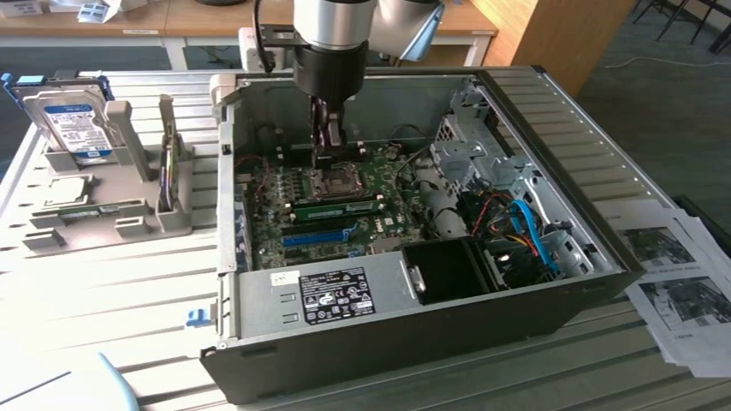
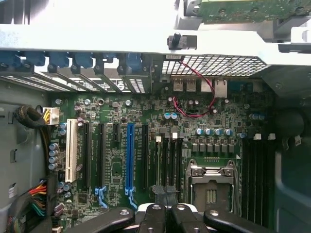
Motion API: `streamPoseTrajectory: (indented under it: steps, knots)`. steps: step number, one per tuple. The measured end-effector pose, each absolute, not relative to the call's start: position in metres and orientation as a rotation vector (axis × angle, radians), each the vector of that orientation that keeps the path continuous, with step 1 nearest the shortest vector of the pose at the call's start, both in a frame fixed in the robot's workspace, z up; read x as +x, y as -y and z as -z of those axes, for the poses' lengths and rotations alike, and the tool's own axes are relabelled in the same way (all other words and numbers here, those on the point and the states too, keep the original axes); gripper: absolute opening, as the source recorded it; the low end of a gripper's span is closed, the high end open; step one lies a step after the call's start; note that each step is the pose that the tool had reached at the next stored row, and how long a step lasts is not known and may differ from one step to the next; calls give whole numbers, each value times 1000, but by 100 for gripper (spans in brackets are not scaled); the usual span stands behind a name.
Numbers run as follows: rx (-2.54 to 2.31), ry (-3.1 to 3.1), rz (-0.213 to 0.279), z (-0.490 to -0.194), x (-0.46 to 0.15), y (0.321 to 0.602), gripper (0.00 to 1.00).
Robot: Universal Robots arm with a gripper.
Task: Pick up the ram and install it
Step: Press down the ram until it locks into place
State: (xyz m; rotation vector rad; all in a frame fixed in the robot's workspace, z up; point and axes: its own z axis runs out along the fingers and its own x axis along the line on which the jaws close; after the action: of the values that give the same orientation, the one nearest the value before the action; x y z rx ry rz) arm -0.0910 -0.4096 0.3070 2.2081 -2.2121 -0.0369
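The ram (image 1: 338, 208) is a thin green strip lying along the black slots of the motherboard (image 1: 395, 224), between the CPU socket (image 1: 339, 181) and the long blue slot (image 1: 315, 237). Whether it is fully seated I cannot tell. My gripper (image 1: 330, 158) hangs straight down inside the open computer case (image 1: 377, 291), a little above the board, shut, with nothing visible between its fingers. In the wrist view the gripper (image 2: 165, 193) hovers over the black slots between the blue slot (image 2: 129, 155) and the CPU socket (image 2: 210, 187).
The case walls surround the board; drive cages and blue cables (image 1: 525, 227) crowd the exterior view's right side. On the exterior view's left, a grey stand (image 1: 92, 218) carries a hard drive (image 1: 71, 124) and other parts. Printed papers (image 1: 686, 282) lie at the right.
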Motion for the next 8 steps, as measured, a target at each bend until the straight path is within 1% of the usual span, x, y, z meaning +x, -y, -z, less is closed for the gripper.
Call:
streamPoseTrajectory:
  steps: [8]
  knots:
    - [2208,2212,37,-313,-91,410,9]
